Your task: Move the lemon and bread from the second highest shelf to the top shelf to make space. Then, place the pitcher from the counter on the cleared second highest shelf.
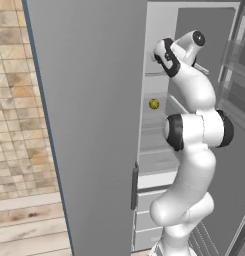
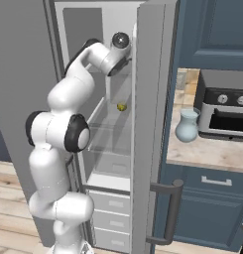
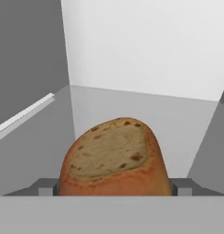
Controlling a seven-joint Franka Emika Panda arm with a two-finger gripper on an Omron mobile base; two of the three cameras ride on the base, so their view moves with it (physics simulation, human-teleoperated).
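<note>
Inside fridge (image 2: pixel 118 59), bread (image 3: pixel 114 157), lemon (image 1: pixel 154 104)

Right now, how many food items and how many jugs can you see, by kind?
Lemon: 1
Bread: 1
Pitcher: 1
Total: 3

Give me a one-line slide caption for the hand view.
Brown crusty bread sits between the pincer fingertips, on a glass fridge shelf before the white back wall.
</note>
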